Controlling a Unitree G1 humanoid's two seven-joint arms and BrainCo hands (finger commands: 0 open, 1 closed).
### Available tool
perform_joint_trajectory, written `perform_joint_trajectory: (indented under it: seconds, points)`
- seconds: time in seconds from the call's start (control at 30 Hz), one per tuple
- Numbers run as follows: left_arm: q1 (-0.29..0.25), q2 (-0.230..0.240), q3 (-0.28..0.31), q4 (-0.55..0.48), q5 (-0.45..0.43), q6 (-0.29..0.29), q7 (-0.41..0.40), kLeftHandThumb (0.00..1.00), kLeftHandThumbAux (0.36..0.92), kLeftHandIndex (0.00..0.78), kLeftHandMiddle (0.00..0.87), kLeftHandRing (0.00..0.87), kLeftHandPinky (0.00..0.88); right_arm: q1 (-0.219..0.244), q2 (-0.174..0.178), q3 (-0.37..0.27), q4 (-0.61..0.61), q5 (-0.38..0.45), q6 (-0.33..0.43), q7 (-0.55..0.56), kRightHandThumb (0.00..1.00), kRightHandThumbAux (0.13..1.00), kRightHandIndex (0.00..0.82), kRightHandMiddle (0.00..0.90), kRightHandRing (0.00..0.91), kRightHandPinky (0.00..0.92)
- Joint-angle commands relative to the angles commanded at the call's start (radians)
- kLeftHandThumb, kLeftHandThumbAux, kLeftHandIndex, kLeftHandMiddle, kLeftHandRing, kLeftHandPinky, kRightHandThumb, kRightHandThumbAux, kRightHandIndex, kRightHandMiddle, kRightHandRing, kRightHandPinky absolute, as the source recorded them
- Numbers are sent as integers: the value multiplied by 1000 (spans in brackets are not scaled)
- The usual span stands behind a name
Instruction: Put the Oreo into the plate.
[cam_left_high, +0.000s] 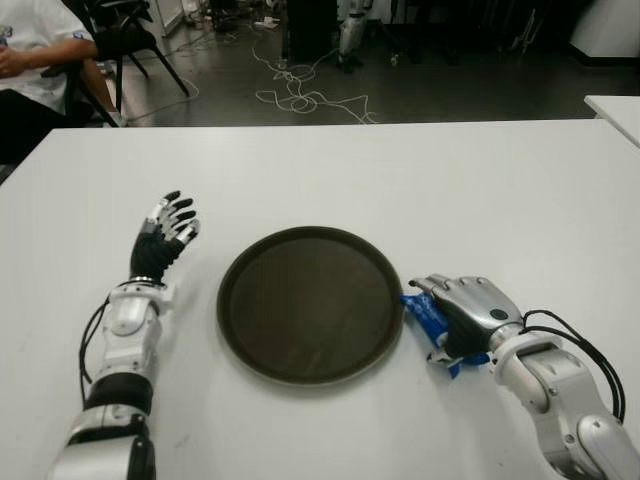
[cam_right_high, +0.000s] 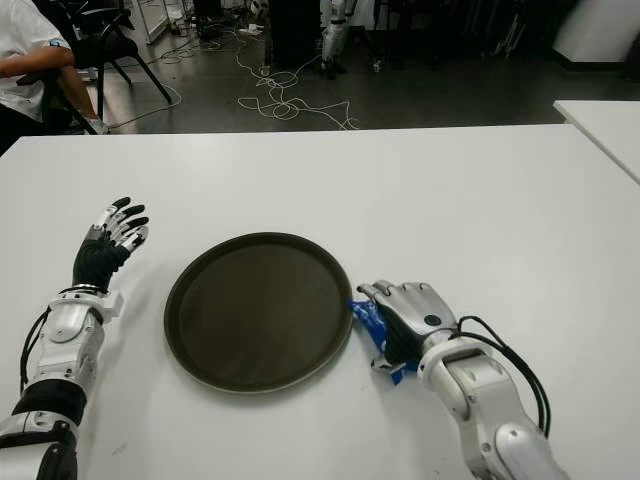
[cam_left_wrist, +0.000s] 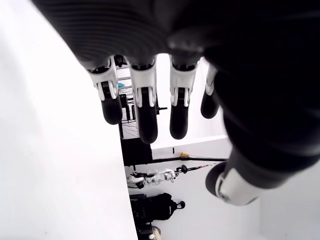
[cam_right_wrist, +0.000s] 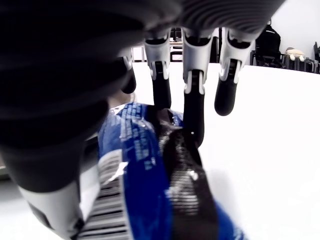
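- The right hand (cam_left_high: 468, 312) is seen palm-down on the white table (cam_left_high: 450, 190), just to the right of the plate (cam_left_high: 311, 303), its silver metallic back turned upward.
- A blue Oreo packet (cam_left_high: 424, 315) is pinned beneath this hand; crinkled glossy foil is shown sticking out past the fingertips toward the plate's rim and again at the heel of the palm.
- In the right wrist view the packet (cam_right_wrist: 150, 175) is shown lying under the palm, with white print, a barcode strip and a dark shiny fold; the thumb lies along one side of the packet, while one dark fingertip (cam_right_wrist: 194, 117) touches its far end and the others reach beyond it onto bare table.
- The right fingers are curved over the packet without a firm closure around it; the wrapper is covered rather than lifted.
- The plate is round, dark brown and matte, with a shallow raised rim; nothing is held in it.
- The packet's near corner is seen touching or just beside the plate's right edge; which one cannot be told.
- The left hand (cam_left_high: 164, 233) is shown to the left of the plate, its black, white-jointed fingers (cam_left_wrist: 146, 115) extended and slightly spread, with nothing grasped.
- A seated person (cam_left_high: 35, 60) is visible beyond the table's far left corner.
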Motion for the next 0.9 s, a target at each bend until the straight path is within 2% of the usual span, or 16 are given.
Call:
perform_joint_trajectory:
  seconds: [0.07,0.23,0.3,0.33,0.37,0.4,0.43,0.53,0.63,0.9]
  points:
    - [2,0,2,-3,-1,0,-2,118,760,105,184,161,142,3,-2,-2,1,3,-6,-9,0,792,156,430,479,386]
    - [11,-3,6,-17,-5,-2,-4,124,762,108,191,168,154,13,-4,-8,-4,5,-17,-28,2,865,347,554,582,543]
    - [17,-3,6,-26,-5,-1,-5,125,762,109,192,170,157,17,-4,-10,-11,5,-18,-31,5,879,386,581,604,571]
    - [23,-2,5,-35,-4,0,-5,125,764,108,191,168,154,22,-3,-13,-15,6,-20,-37,44,879,418,611,628,593]
    - [28,-1,4,-42,-3,2,-6,123,766,106,189,165,146,25,-2,-14,-17,7,-22,-42,170,851,419,625,640,605]
    - [32,-1,4,-49,-3,3,-6,120,768,103,186,161,134,28,-2,-15,-20,7,-23,-45,355,809,421,646,658,622]
    - [35,0,4,-54,-3,5,-7,118,769,101,185,159,127,30,-2,-16,-22,7,-24,-46,472,782,422,659,669,633]
    - [47,2,4,-73,-3,18,-7,114,770,96,180,152,113,35,4,-18,-25,7,-27,-62,614,749,424,683,692,654]
    - [59,0,5,-93,-4,30,-2,109,770,98,179,150,114,41,7,-21,-32,7,-28,-72,664,737,425,704,709,672]
    - [82,-8,10,-138,-12,50,1,116,780,106,190,159,125,43,5,-28,-51,16,-36,-63,688,731,426,718,727,696]
